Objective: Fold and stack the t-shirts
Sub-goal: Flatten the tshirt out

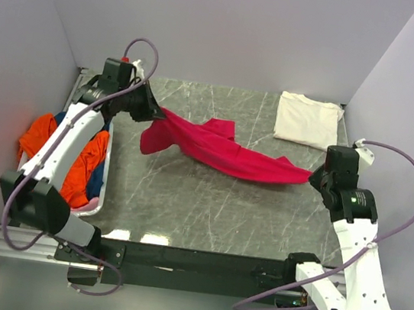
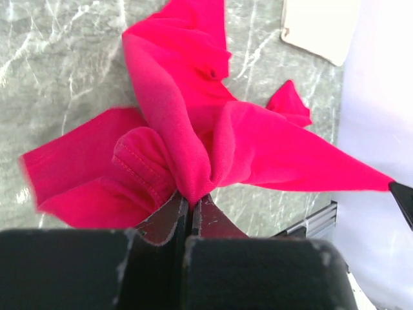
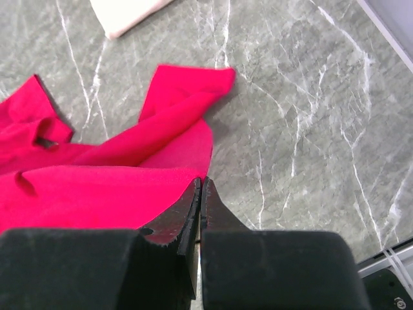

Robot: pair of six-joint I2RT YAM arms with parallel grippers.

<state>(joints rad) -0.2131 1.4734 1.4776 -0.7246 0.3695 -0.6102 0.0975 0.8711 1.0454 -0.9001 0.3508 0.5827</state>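
Between basket (image 1: pixel 105 183) and folded cream tee (image 1: pixel 308 121), left claw (image 2: pixel 191 197) and right claw (image 3: pixel 201 185) pinch the crimson tee (image 1: pixel 223 151).

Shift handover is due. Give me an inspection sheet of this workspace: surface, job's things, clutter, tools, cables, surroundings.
Surface: grey marbled table, with glare patches near the front edge.
Job's things: red shirt unfolded, stretched between both tools; cream shirt folded at the far right corner; orange shirt heaped in the basket at the left.
Clutter: nothing seen.
Tools: left tool shut on the red shirt's bunched end; right tool shut on its opposite edge.
Cables: left cable and right cable, both purple, loop clear of the cloth.
Surroundings: pale walls on three sides.
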